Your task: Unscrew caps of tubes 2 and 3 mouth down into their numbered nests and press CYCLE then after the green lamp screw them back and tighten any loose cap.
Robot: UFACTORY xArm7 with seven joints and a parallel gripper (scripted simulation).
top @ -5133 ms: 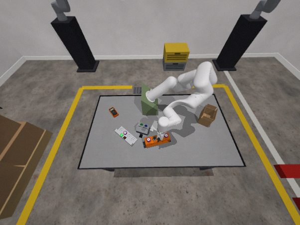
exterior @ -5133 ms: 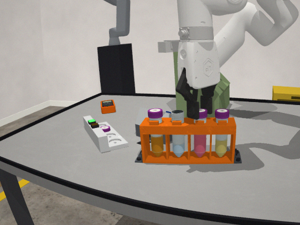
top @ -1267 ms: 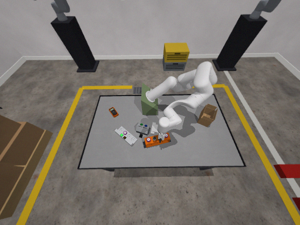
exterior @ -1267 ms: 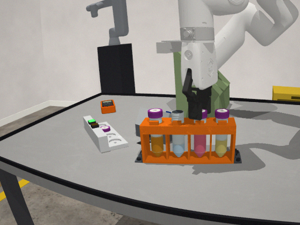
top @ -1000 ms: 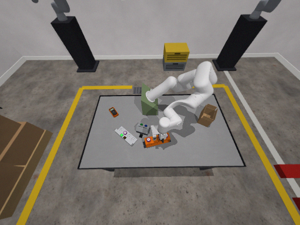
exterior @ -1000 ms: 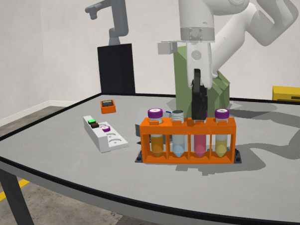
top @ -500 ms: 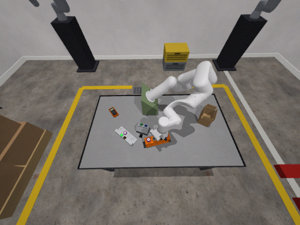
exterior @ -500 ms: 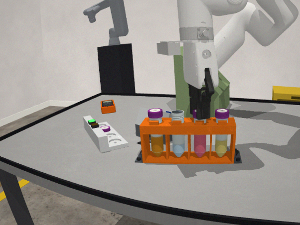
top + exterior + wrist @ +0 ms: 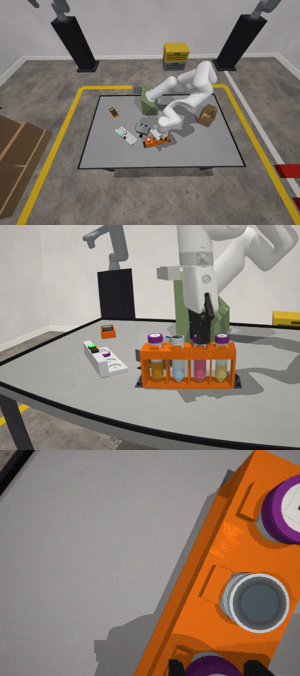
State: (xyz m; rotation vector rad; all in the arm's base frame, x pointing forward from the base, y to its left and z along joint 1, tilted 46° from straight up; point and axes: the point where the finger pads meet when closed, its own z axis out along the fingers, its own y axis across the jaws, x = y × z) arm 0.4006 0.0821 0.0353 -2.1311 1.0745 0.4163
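The orange decapping rack (image 9: 188, 364) stands mid-table with four tubes. My gripper (image 9: 202, 339) hangs straight down over it, shut on the purple cap (image 9: 212, 669) that sits on the pink tube. The blue tube beside it (image 9: 177, 340) is open and has no cap; its open mouth also shows in the wrist view (image 9: 258, 602). The amber end tube carries its purple cap (image 9: 155, 338), which partly shows in the wrist view (image 9: 285, 510). The yellow end tube is capped (image 9: 222, 338). The white cap tray (image 9: 105, 360) holds one purple cap (image 9: 105, 353) in a nest. Its green lamp (image 9: 91, 346) is lit.
The grey key housing (image 9: 142, 127) stands just behind the rack, mostly hidden in the exterior view. An orange meter (image 9: 107, 331) lies beyond the tray. A green block (image 9: 199, 317) stands behind my arm, and a cardboard box (image 9: 207, 115) is on the table's far side.
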